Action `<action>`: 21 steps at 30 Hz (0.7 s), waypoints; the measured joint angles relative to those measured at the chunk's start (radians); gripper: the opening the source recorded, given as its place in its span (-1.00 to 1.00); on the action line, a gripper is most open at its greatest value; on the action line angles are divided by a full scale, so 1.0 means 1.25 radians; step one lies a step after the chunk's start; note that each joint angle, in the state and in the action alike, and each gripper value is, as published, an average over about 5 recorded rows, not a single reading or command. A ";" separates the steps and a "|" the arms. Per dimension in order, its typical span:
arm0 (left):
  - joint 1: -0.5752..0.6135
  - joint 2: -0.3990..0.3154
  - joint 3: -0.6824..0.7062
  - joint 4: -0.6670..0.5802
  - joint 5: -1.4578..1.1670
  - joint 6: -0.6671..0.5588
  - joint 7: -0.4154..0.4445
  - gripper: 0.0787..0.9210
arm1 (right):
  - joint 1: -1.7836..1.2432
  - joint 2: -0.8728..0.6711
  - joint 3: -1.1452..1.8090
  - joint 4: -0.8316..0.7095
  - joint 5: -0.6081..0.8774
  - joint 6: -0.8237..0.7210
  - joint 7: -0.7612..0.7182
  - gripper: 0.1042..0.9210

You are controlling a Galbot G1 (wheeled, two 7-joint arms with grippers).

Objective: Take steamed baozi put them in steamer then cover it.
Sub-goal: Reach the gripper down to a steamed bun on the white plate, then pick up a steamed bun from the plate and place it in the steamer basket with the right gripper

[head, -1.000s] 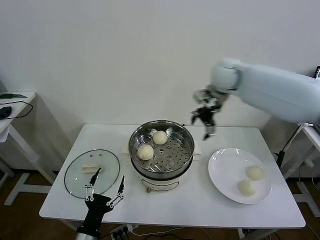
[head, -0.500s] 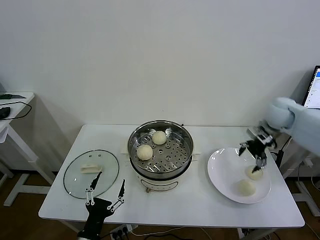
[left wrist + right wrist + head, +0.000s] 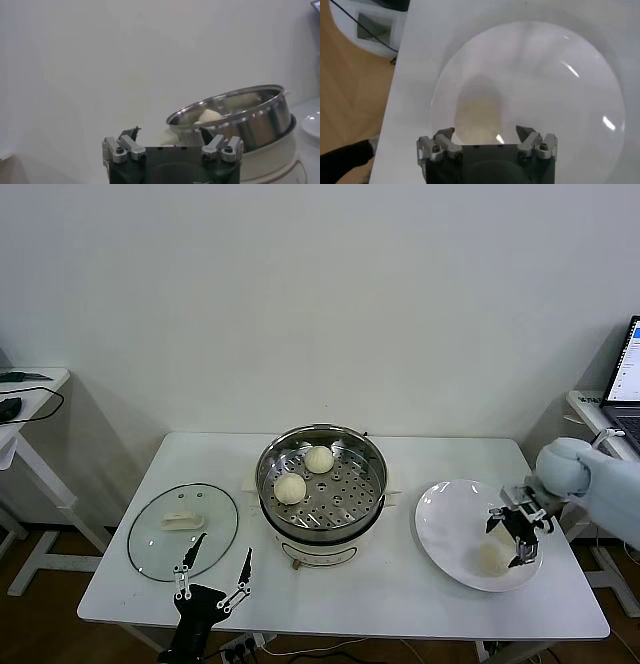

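The steamer stands mid-table with two steamed baozi on its perforated tray. Two more baozi lie on the white plate at the right; one shows plainly. My right gripper hangs open low over the plate with the other bun below its fingers, not squeezed. In the right wrist view that bun lies just ahead of the open right gripper. The cover lies flat on the table's left. My left gripper waits open at the front edge, near the cover.
In the left wrist view the left gripper faces the steamer from low down, a bun showing over its rim. A side table with cables stands far left. A laptop sits at the far right.
My right arm swung from behind the steamer's right side over to the plate and dropped down over a bun. The left gripper stayed where it was.
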 measured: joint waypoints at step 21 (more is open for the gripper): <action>-0.002 0.000 0.000 0.010 0.002 -0.002 -0.002 0.77 | -0.035 0.001 0.019 0.011 -0.017 -0.005 0.035 0.39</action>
